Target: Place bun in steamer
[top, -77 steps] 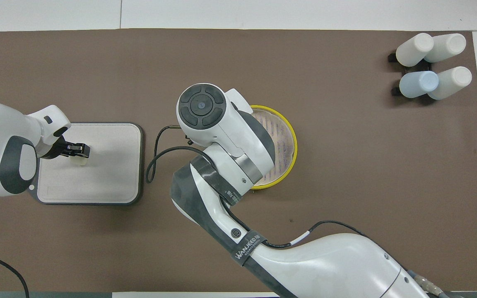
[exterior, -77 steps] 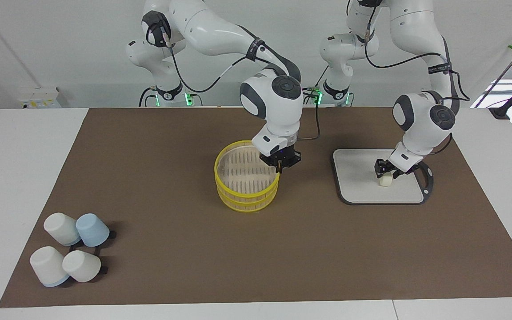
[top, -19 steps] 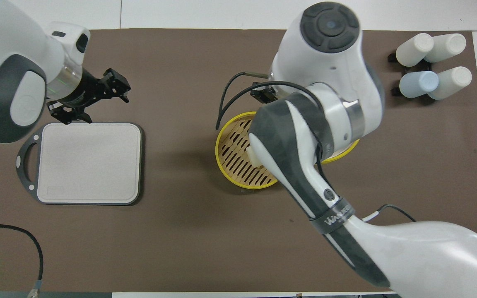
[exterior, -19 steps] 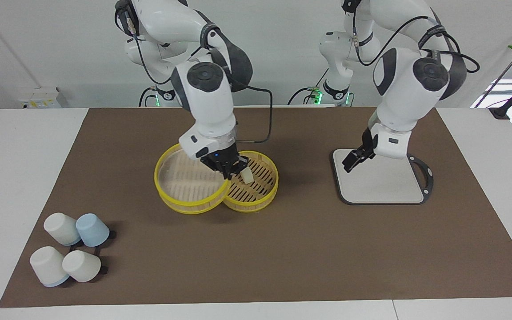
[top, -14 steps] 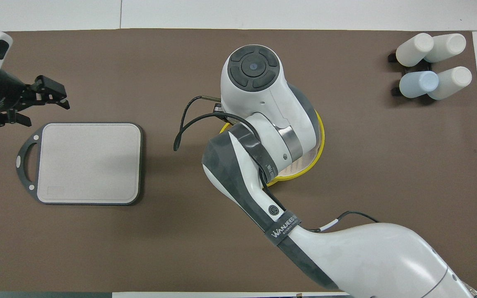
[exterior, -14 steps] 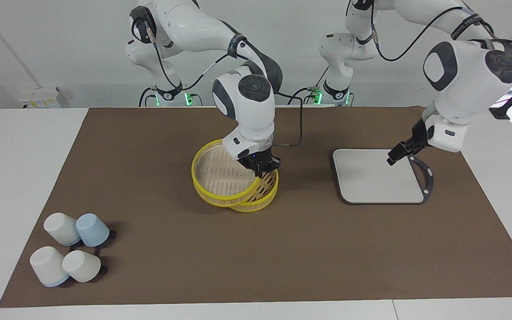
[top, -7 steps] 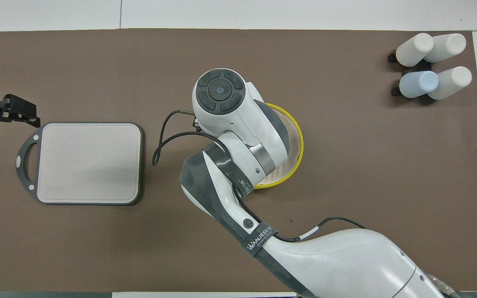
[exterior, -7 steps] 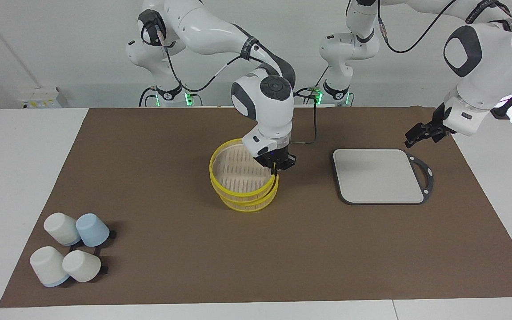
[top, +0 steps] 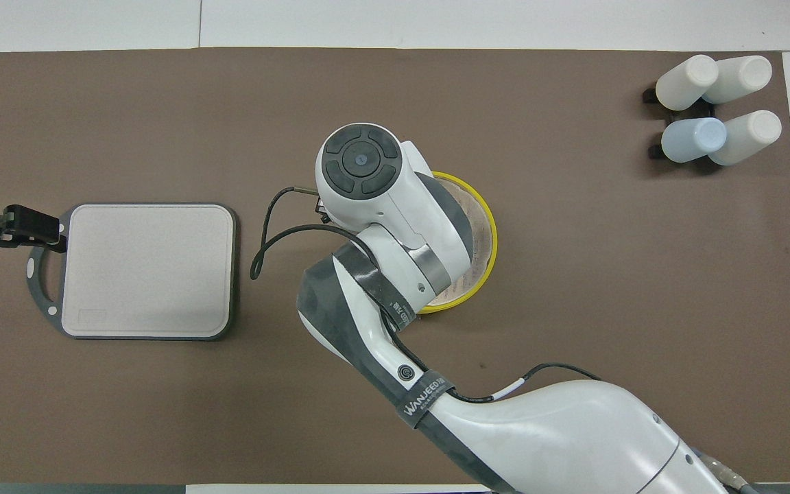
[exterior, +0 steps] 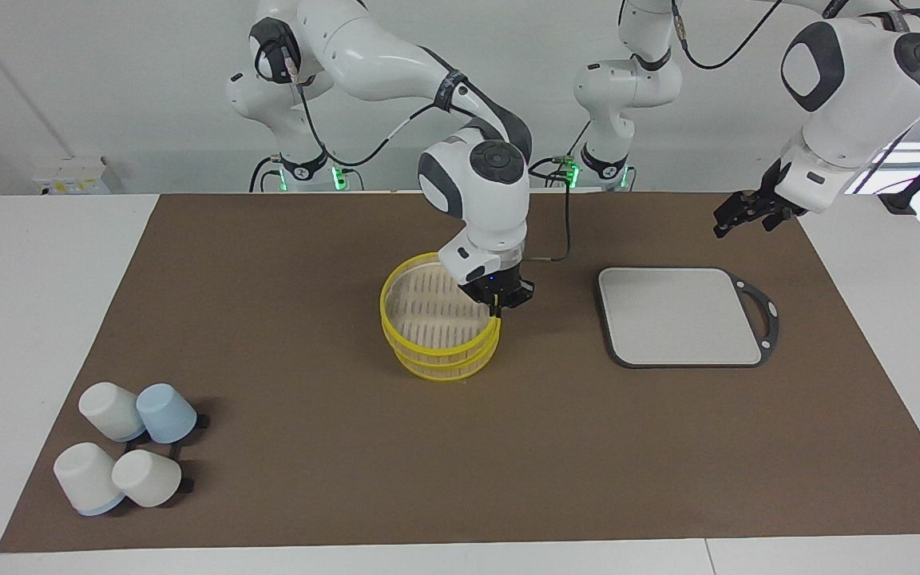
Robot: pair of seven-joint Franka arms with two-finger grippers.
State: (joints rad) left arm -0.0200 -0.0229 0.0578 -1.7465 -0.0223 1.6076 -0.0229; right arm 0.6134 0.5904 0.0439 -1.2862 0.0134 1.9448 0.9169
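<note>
Clock directions per facing view. Left gripper [exterior: 742, 217] hangs over the brown mat [exterior: 308, 495] at 1 o'clock of the grey square board with black rim [exterior: 680, 319], jaws apart, nothing in them. Round bamboo steamer with yellow rims [exterior: 438, 361] sits mid-mat, board at its 3 o'clock; upper tier rides slightly skewed on the lower. Right gripper [exterior: 497, 303] is clamped on the upper tier's rim at 3 o'clock. Small cream-white bun not visible in either view, can't tell where it is. Four white and blue cups [exterior: 128, 451] at steamer's 8 o'clock

The right gripper [exterior: 498, 300] grips the steamer [exterior: 438, 331]'s upper tier rim.
</note>
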